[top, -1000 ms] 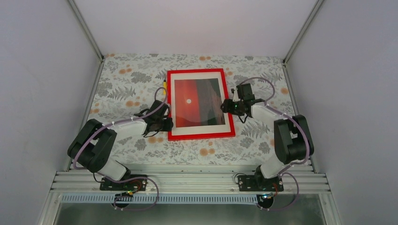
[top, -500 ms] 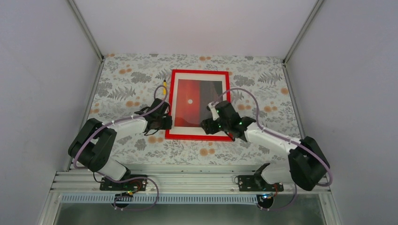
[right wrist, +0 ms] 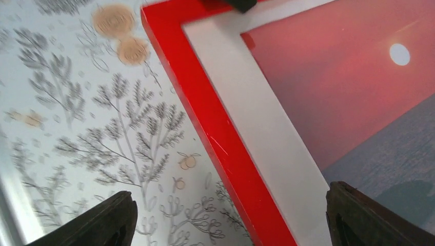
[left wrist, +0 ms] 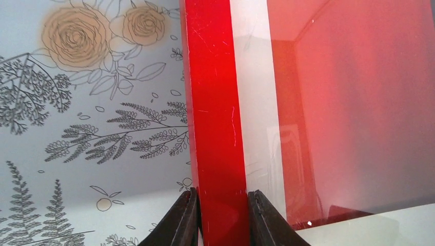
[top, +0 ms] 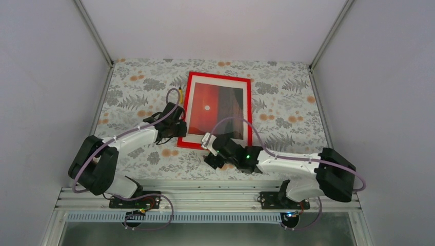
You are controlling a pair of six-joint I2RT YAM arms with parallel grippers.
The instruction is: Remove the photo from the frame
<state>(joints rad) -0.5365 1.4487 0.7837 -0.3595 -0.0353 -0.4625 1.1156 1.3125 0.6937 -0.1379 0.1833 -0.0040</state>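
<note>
Left gripper [left wrist: 221, 215] clamps the frame [left wrist: 213, 102] rail, right gripper [right wrist: 231, 218] hangs wide apart by its near corner, and the photo [right wrist: 359, 92] is not yet out.

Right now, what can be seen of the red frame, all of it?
The frame is a thin, glossy red rectangle with fine scratches. It is face up, its left side lifted off the floral table cover, slightly askew, the sunset photo inside behind a reflective pane. The left fingers pinch its left bar near the front corner; the right fingers are spread wide over its near edge.
</note>
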